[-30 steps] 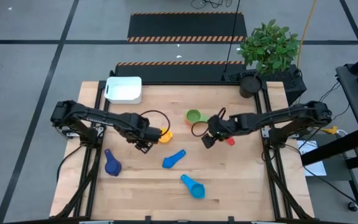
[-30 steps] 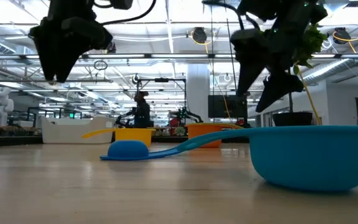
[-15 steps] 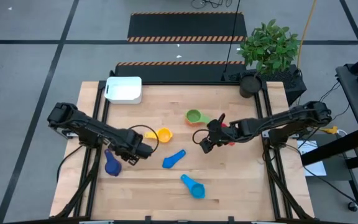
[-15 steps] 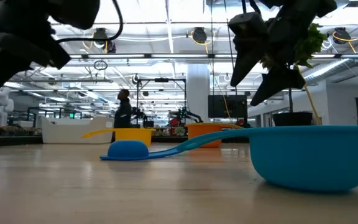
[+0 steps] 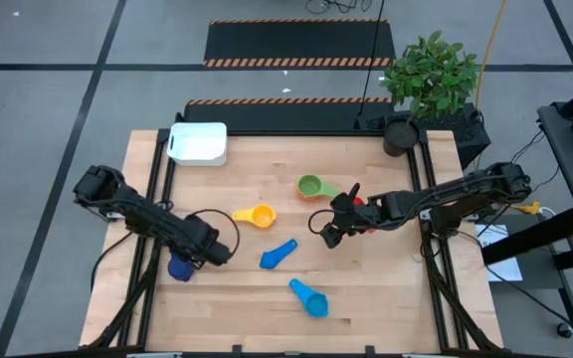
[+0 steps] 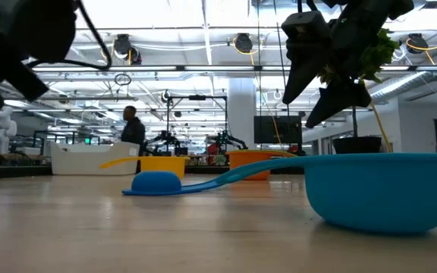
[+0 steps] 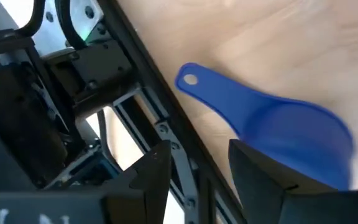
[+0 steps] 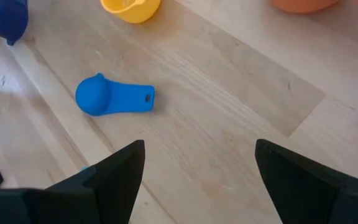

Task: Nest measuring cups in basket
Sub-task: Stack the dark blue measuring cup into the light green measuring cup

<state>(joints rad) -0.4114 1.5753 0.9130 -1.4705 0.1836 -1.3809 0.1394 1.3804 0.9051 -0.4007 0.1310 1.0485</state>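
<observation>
Left hand (image 5: 212, 251) sits low at the bench's near-left part, right over the dark blue cup (image 5: 179, 268), far from the basket (image 5: 199, 143) on the opposite side of the bench. In the left wrist view that cup (image 7: 278, 127) lies just ahead of the fingers (image 7: 263, 177), bowl closest to them, its handle pointing away toward the bench's dark frame rail. The fingers stand apart with nothing between them. The left arm is clearly the nearer one; I'd say a grab at the handle comes next. Right hand (image 5: 332, 228) hangs open over mid-bench, holding nothing, just beside the red cup (image 5: 368, 226).
</observation>
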